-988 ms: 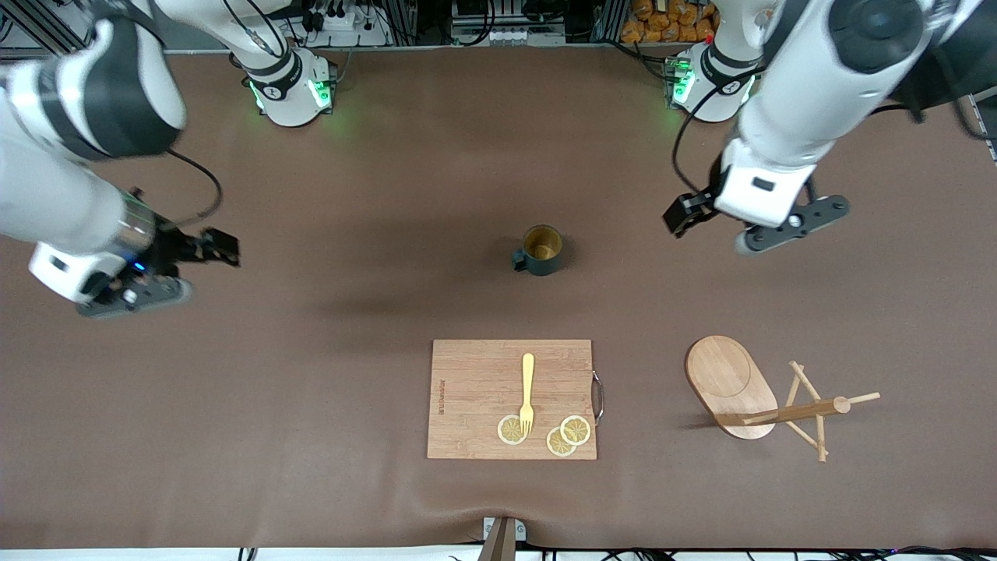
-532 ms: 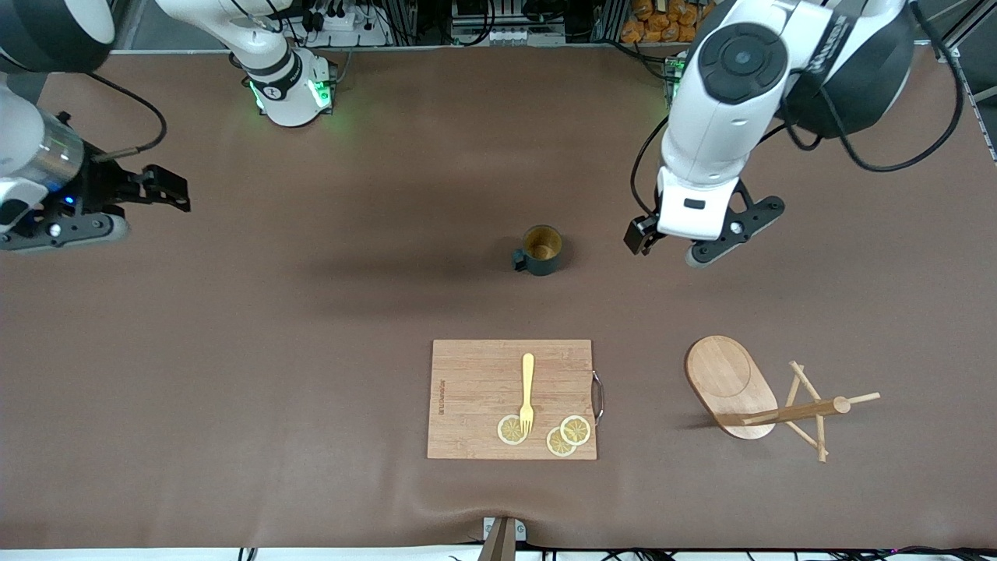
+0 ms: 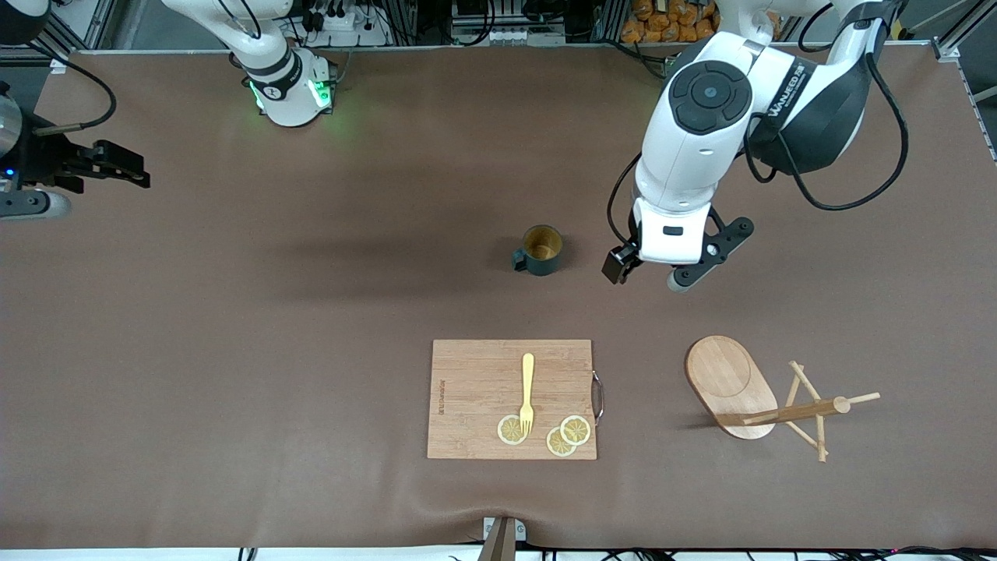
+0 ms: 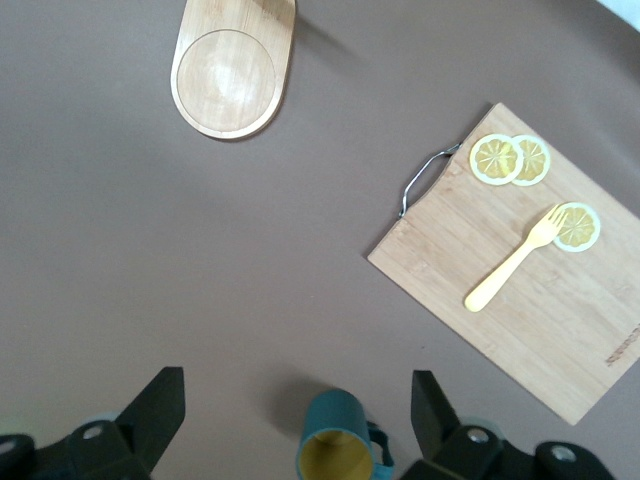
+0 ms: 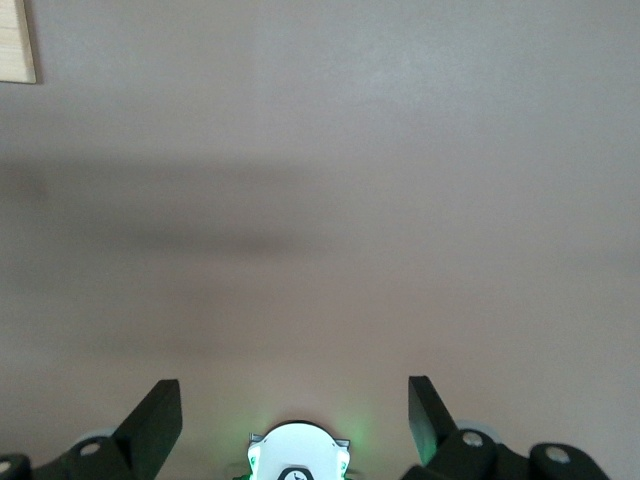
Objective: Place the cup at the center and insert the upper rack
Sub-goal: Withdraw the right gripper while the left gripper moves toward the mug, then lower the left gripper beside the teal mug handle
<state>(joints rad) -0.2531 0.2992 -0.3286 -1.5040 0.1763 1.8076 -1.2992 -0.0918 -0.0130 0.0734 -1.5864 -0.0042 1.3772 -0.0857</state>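
Showing one cup, one upper rack, three lemon slices

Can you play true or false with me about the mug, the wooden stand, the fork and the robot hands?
1. The small dark teal mug stands upright on the brown table. True.
2. The light wooden mug stand stands upright on its oval base. True: it stands toward the left arm's end of the table.
3. The yellow fork lies on the rectangular wooden cutting board, its tines on a lemon slice. True.
4. The left gripper holds the mug. False: it is open and empty, over the table beside the mug.
5. The right gripper is open. True.
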